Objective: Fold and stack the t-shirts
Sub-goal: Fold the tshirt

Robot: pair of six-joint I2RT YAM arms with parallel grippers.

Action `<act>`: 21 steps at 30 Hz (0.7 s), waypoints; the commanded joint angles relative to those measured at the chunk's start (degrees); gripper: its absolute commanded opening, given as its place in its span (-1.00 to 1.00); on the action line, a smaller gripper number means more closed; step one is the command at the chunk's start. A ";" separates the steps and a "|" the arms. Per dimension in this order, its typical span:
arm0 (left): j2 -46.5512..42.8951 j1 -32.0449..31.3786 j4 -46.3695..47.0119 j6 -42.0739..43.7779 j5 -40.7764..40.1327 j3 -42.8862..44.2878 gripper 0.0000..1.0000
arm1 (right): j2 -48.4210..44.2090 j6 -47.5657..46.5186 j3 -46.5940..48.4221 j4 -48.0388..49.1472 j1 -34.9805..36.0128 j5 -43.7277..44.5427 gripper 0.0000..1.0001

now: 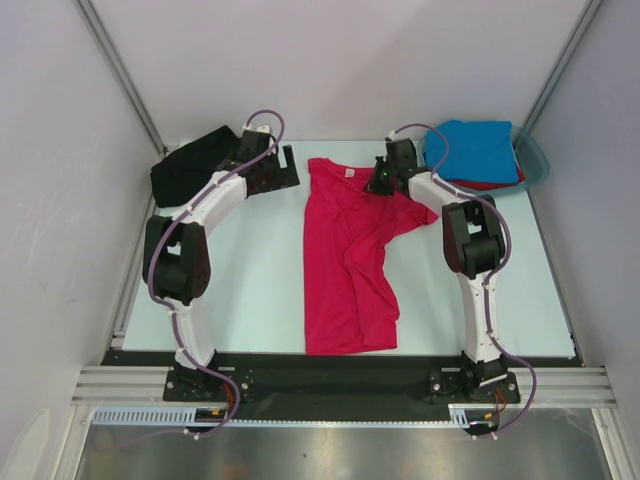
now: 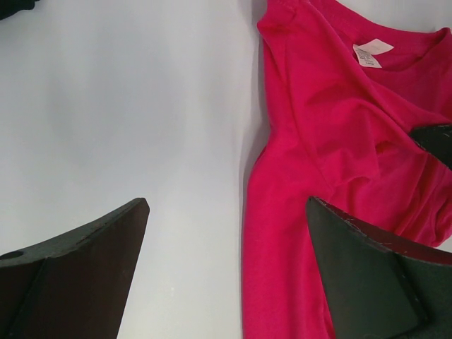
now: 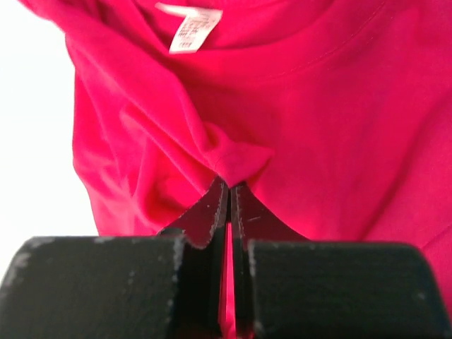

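The crimson-pink t-shirt (image 1: 345,270) lies partly folded in the middle of the table, collar at the far end, its white neck label (image 3: 192,28) showing. My right gripper (image 3: 229,185) is shut on a pinched fold of this shirt just below the collar, near its right shoulder (image 1: 382,178). My left gripper (image 2: 226,205) is open and holds nothing; it hovers over bare table just left of the shirt's upper left edge (image 1: 290,168). A black t-shirt (image 1: 190,165) lies bunched at the back left. A folded blue t-shirt (image 1: 475,150) rests on a red one (image 1: 490,185).
The blue and red shirts sit in a translucent teal tub (image 1: 538,160) at the back right corner. White walls enclose the table on the left, right and back. A black strip (image 1: 340,365) runs along the near edge by the arm bases.
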 commanded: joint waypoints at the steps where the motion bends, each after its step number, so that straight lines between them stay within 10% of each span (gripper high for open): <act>1: -0.39 0.43 1.40 -0.73 0.91 1.00 0.99 | -5.64 -1.97 -1.77 2.89 1.11 5.79 -1.00; 4: -0.30 0.43 2.02 -0.73 1.79 0.65 1.00 | -4.68 -2.58 -0.99 3.15 1.20 5.45 -0.99; 10: 3.21 1.22 6.50 -0.82 9.95 2.65 0.99 | -3.70 -6.62 3.85 -1.15 2.34 9.48 -0.02; 21: 29.66 3.68 5.01 -3.10 21.65 33.05 0.99 | -20.82 -13.83 -5.63 -3.00 5.15 18.36 0.14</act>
